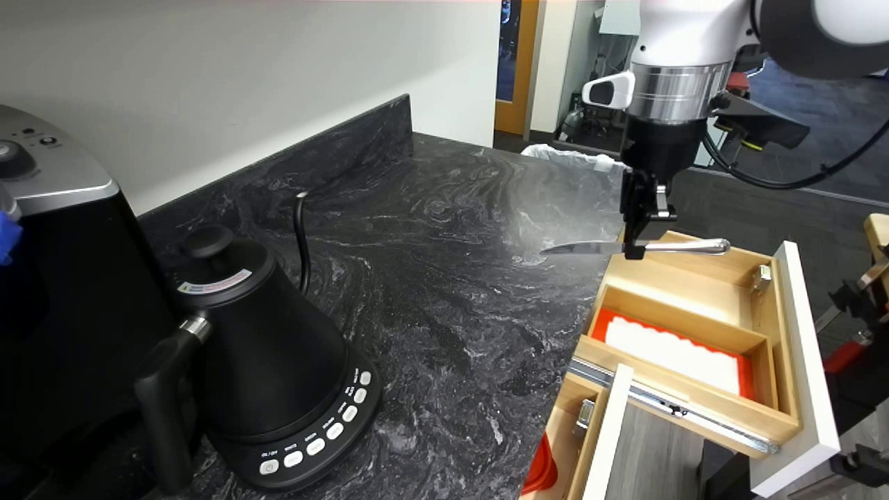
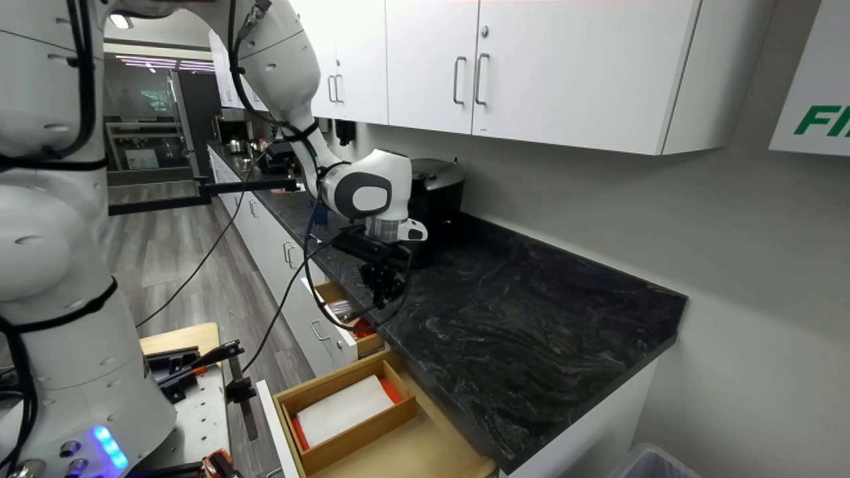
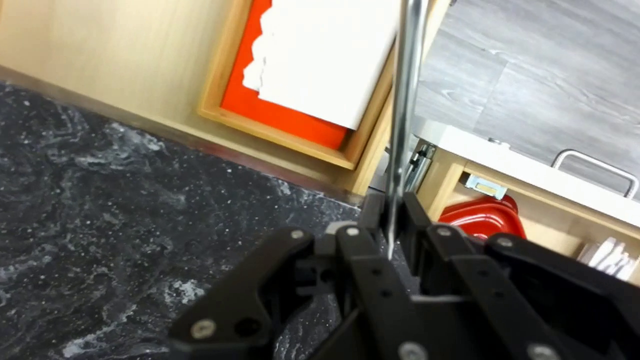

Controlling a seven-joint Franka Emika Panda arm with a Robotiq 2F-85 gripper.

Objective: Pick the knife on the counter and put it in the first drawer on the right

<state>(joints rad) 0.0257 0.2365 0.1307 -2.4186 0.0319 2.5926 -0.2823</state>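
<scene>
Marbled surface (image 1: 444, 278) below, my fingers (image 1: 633, 239) pinch the knife (image 1: 677, 246) mid-length, likely for balance, near the open drawer (image 1: 684, 286).

The counter (image 1: 458, 292) is black-and-grey marbled, fitted with a matching upstand (image 1: 371, 142). On it stand a black kettle (image 1: 267, 354), upright on its base (image 1: 325, 439), and, just beside, a black-and-silver appliance (image 1: 69, 278).

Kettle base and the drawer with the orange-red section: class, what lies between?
The marbled counter lies between the base and that drawer, in an exterior view.
</scene>
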